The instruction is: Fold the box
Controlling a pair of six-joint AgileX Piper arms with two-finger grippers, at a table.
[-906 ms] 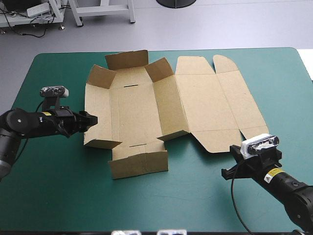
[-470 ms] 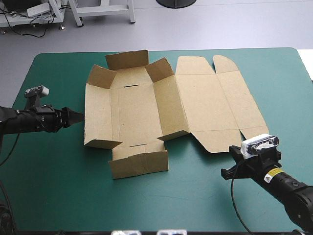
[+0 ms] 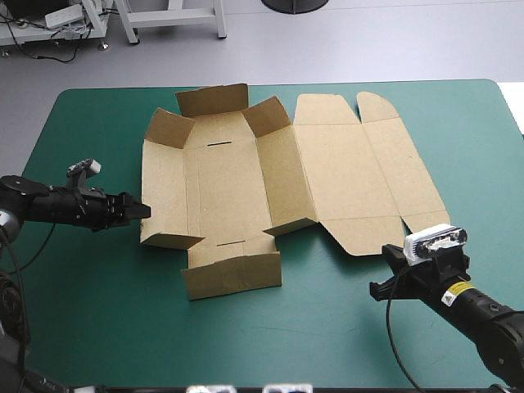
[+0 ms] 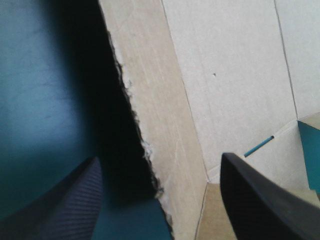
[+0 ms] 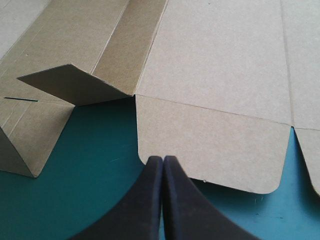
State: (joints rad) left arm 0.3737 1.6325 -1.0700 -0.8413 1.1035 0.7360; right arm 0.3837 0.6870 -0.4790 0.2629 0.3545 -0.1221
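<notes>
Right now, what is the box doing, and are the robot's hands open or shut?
box, lying unfolded, some flaps on its left part raised, the right part flat.
left hand, open, at the box's left edge.
right hand, shut, its tip by a near flap, holding nothing.

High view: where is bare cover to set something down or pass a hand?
Free: the near strip of teal-green cover between the box and the table's near edge, between the arms; also the far-left corner. Crowded: the box's left wall, inside the open left claw, and the lid's near flap, by the shut right claw.
</notes>
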